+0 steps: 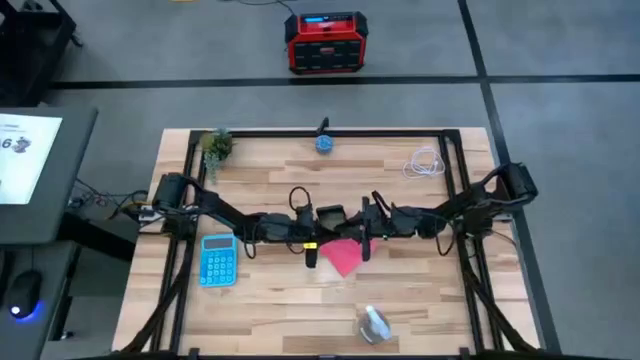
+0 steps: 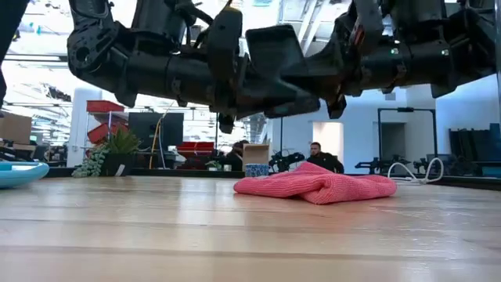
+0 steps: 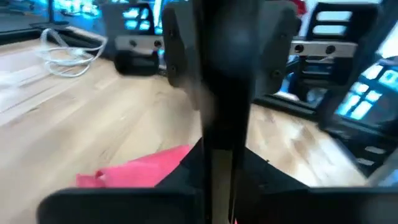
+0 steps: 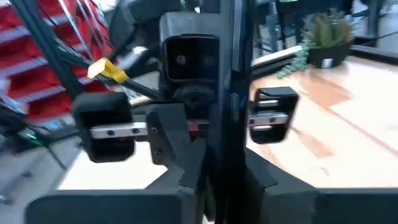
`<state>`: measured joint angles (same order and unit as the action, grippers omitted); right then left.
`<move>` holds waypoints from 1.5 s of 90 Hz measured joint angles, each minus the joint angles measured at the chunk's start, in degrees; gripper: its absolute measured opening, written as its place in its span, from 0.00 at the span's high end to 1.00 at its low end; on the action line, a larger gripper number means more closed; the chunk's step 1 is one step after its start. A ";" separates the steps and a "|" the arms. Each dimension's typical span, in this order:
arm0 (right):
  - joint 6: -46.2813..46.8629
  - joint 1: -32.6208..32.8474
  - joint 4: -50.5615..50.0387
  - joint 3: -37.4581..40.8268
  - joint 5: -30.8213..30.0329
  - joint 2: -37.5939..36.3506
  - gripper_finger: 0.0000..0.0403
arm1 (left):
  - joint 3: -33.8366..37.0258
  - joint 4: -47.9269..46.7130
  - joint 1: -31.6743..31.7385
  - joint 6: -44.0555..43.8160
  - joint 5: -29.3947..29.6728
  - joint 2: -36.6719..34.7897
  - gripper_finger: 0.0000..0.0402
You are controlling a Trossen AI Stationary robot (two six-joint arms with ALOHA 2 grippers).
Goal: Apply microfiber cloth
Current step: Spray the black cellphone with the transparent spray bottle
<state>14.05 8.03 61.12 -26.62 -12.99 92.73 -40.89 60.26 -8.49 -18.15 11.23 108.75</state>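
Table (image 1: 420, 300): a light wooden top in a dark frame, seen from above, both dark arms reaching in to meet near its middle.
Left gripper (image 1: 312, 250): raised above the wood at the near-left edge of the cloth. A black slab, probably a phone, stands edge-on between the two grippers, and both hold it, this one's fingers closed on it.
Right gripper (image 1: 362, 240): just across from the left one, at the cloth's far-right edge, also lifted clear. Its fingers are closed on the slab too.
Microfiber cloth (image 2: 317, 186): bright pink-red, lying crumpled in a low heap on the table directly under both grippers, held by neither.
Calculator (image 1: 218, 259): light blue, flat on the table, well to the left.
Advice: judged from here, keep one gripper steady and, once the other has let go of the slab, lower it straight onto a raised fold, pinching only fabric.
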 joint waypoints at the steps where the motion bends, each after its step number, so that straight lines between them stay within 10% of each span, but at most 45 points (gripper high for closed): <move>1: -0.38 -0.08 -0.44 0.01 -0.03 -0.29 0.82 | -0.01 -0.22 -0.07 0.00 0.28 0.00 0.97; 29: -1.17 1.70 -28.74 0.01 0.12 -21.72 0.61 | 0.00 -3.45 -1.99 -0.04 2.07 0.02 0.98; 54: -0.56 22.21 -45.48 -2.63 -8.73 -35.50 0.65 | 0.00 -7.60 -3.19 0.28 5.22 0.04 0.98; 72: -0.57 39.61 -49.97 -11.17 -21.51 -32.12 0.70 | 0.00 -8.50 -3.19 0.13 6.13 0.04 0.97; 100: 4.08 47.97 -28.63 -16.86 -21.64 -17.91 0.69 | 0.00 -8.71 -3.19 0.15 6.16 0.04 0.97; 135: 31.32 53.16 -64.34 -30.38 -23.73 -11.40 0.42 | 0.00 -11.67 -3.19 -1.32 6.16 0.04 0.97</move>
<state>45.37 61.18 -3.22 -57.01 -36.72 81.33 -40.88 48.59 -11.68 -19.48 17.39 108.79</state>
